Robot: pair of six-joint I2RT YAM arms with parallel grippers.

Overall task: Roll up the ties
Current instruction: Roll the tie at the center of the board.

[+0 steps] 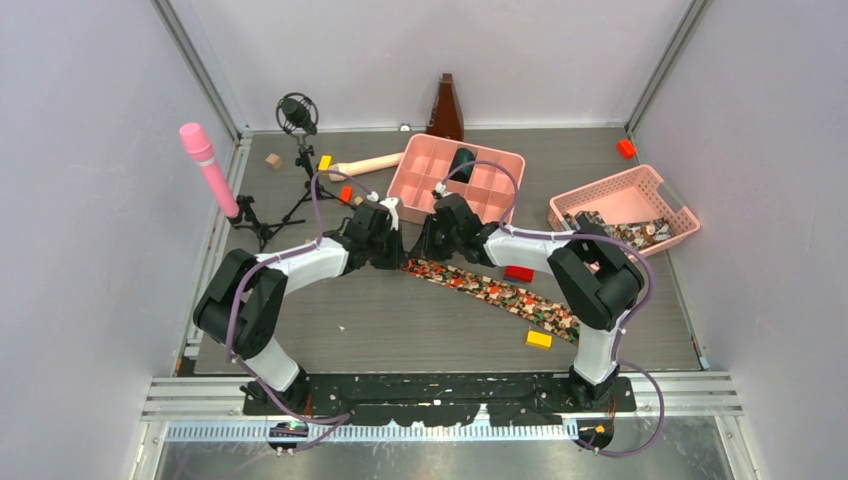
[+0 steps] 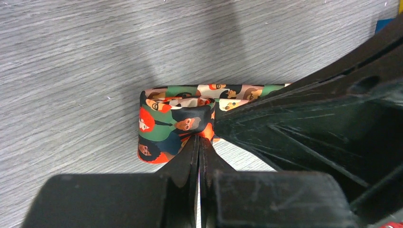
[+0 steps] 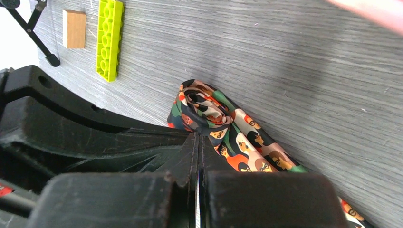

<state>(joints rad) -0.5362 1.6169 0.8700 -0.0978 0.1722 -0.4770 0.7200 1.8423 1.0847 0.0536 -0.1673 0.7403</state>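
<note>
One tie [image 1: 500, 295], dark with a busy print of red, orange, green and white, lies slanting across the grey table, its upper left end rolled into a small coil [image 2: 168, 121] [image 3: 204, 107]. My left gripper [image 2: 199, 138] [image 1: 392, 252] is shut, its tips pinching the coil's near edge. From the other side, my right gripper [image 3: 198, 137] [image 1: 428, 250] is shut on the same coil. The two grippers meet almost tip to tip, and each shows as a black mass in the other's wrist view. More ties [image 1: 640, 232] lie in a pink basket [image 1: 655, 185].
A pink compartment tray [image 1: 420, 165] stands just behind the grippers. Beside the tie lie a red block [image 1: 518, 273] and a yellow block [image 1: 538, 339]. A lime brick [image 3: 108, 40] and a wooden block [image 3: 74, 28] lie near the microphone stand. Microphone stand [image 1: 297, 115], pink cylinder [image 1: 208, 165], back left.
</note>
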